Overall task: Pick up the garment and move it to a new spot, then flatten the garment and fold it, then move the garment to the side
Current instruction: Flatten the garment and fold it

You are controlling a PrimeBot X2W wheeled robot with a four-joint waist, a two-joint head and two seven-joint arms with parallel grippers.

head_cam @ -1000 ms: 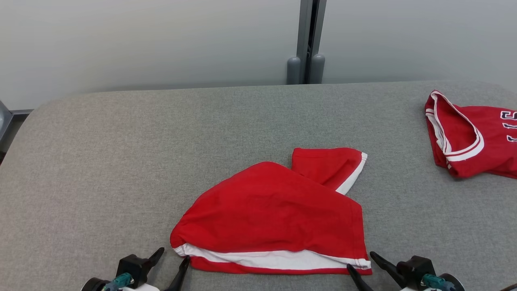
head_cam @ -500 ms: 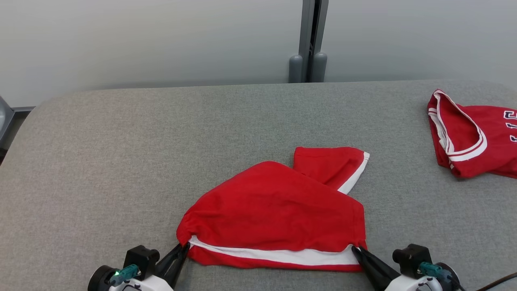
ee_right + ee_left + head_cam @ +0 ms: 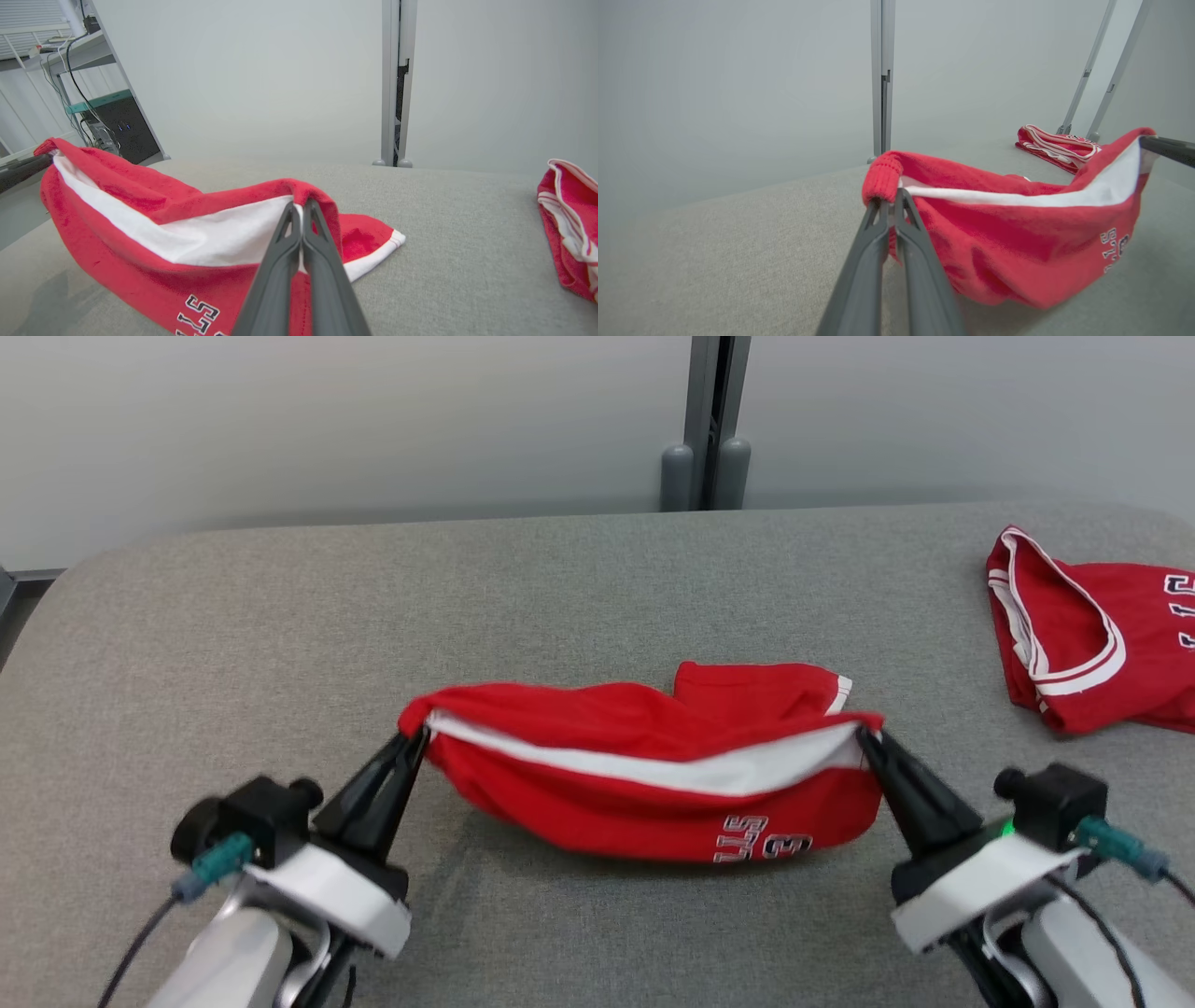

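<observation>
Centre of the head view: red garment (image 3: 644, 803) with a white band, strung between two pincers and sagging in the middle, printed lettering on the drooping lower face. Lower left: left pincer (image 3: 415, 739), clamped tight on the cloth's left corner. Lower right: right pincer (image 3: 864, 737), clamped tight on the right corner. Far part of the cloth, with a white-edged flap, resting on the grey bench (image 3: 280, 616) just behind. Upper right of frame, well apart: second jersey (image 3: 1083, 635), red with white trim, lying folded on the bench. Top centre: grey post (image 3: 707, 420) against a pale wall.
</observation>
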